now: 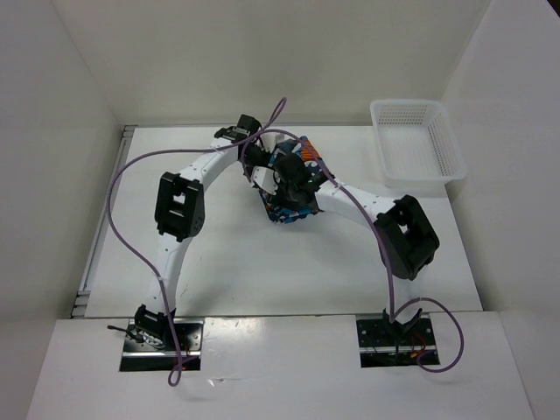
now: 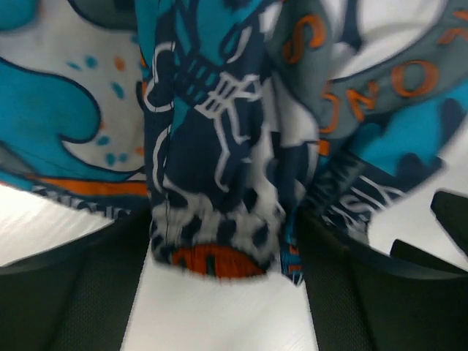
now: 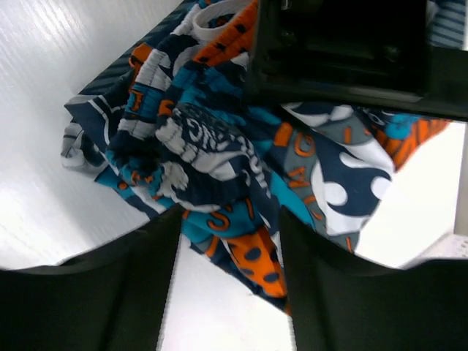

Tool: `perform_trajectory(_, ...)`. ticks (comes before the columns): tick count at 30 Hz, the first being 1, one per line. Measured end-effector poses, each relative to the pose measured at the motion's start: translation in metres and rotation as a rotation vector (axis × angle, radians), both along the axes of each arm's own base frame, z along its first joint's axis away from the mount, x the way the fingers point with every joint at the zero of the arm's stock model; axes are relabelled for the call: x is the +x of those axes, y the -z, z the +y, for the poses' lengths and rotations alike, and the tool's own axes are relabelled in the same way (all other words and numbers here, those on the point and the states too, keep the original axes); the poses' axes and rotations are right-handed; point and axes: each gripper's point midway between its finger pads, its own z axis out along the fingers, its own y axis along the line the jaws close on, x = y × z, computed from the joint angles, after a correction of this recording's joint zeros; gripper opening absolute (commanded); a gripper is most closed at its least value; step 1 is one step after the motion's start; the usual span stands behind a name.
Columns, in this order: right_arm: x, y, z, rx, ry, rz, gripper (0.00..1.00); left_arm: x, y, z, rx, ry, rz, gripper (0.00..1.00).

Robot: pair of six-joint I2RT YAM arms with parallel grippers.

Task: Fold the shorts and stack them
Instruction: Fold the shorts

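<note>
While the shorts (image 1: 287, 213) sit crumpled just above the centre of the overhead view, on or over the white table (image 1: 262, 271), both arms meet at the bundle. At the middle of its wrist view the left gripper (image 2: 223, 292) is closing on a dark blue fold that fills the gap between its fingers (image 2: 80, 300), and the right gripper (image 3: 228, 292) likewise closes on a teal-and-orange bunch at its view's centre. A basket (image 1: 411, 106) stands well apart at upper right.
</note>
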Motion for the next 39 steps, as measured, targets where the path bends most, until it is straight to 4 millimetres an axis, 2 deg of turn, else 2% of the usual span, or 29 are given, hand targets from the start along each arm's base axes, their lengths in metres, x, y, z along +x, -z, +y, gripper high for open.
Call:
perform_trajectory(2,0.002,0.011,0.001,-0.01,-0.005,0.014,0.47,-0.004,0.017,-0.001,0.017,0.001,0.037,0.64)
perform_trajectory(3,0.002,0.016,0.002,-0.018,-0.008,0.017,0.35,-0.005,0.025,0.001,0.027,0.003,0.051,0.57)
perform_trajectory(5,0.006,0.023,0.002,-0.03,-0.008,0.015,0.21,-0.005,0.034,0.005,0.043,-0.008,0.065,0.5)
perform_trajectory(6,0.008,0.025,0.002,-0.033,-0.003,0.011,0.09,-0.004,0.037,0.007,0.048,-0.013,0.069,0.45)
perform_trajectory(7,0.01,0.027,0.001,-0.04,-0.003,0.004,0.03,-0.004,0.037,0.008,0.051,-0.017,0.069,0.3)
perform_trajectory(9,0.015,0.029,-0.001,-0.043,0.011,-0.009,0.0,-0.002,0.035,0.009,0.054,-0.02,0.064,0.21)
perform_trajectory(14,0.021,0.028,-0.007,-0.036,0.03,-0.013,0.0,0.005,0.026,0.01,0.06,-0.027,0.033,0.2)
perform_trajectory(17,0.013,0.032,-0.007,-0.027,0.006,0.033,0.0,0.01,0.014,0.009,0.056,-0.03,0.003,0.29)
perform_trajectory(21,-0.007,0.034,-0.008,-0.009,-0.035,0.098,0.0,0.03,-0.02,0.007,0.031,-0.042,-0.088,0.35)
perform_trajectory(22,-0.011,0.034,-0.009,-0.006,-0.041,0.111,0.0,0.035,-0.029,0.007,0.025,-0.048,-0.115,0.4)
perform_trajectory(25,-0.019,0.037,-0.009,-0.003,-0.057,0.139,0.0,0.051,-0.052,0.011,0.015,-0.069,-0.185,0.44)
perform_trajectory(26,-0.021,0.037,-0.009,-0.002,-0.061,0.146,0.0,0.055,-0.056,0.012,0.014,-0.076,-0.202,0.51)
perform_trajectory(29,-0.023,0.039,-0.008,0.004,-0.061,0.16,0.0,0.06,-0.055,0.018,0.027,-0.094,-0.211,0.54)
perform_trajectory(31,-0.023,0.037,-0.008,0.011,-0.051,0.161,0.0,0.062,-0.046,0.023,0.045,-0.104,-0.2,0.63)
perform_trajectory(34,-0.015,0.024,-0.003,0.05,-0.018,0.146,0.11,0.064,-0.029,0.03,0.086,-0.124,-0.18,0.75)
perform_trajectory(37,0.002,-0.004,0.006,0.129,0.029,0.103,0.26,0.064,-0.025,0.035,0.113,-0.138,-0.176,0.82)
perform_trajectory(38,0.01,-0.017,0.007,0.164,0.053,0.082,0.31,0.066,-0.028,0.036,0.114,-0.142,-0.186,0.91)
perform_trajectory(39,0.017,-0.027,0.005,0.193,0.075,0.065,0.46,0.067,-0.033,0.036,0.115,-0.144,-0.199,0.91)
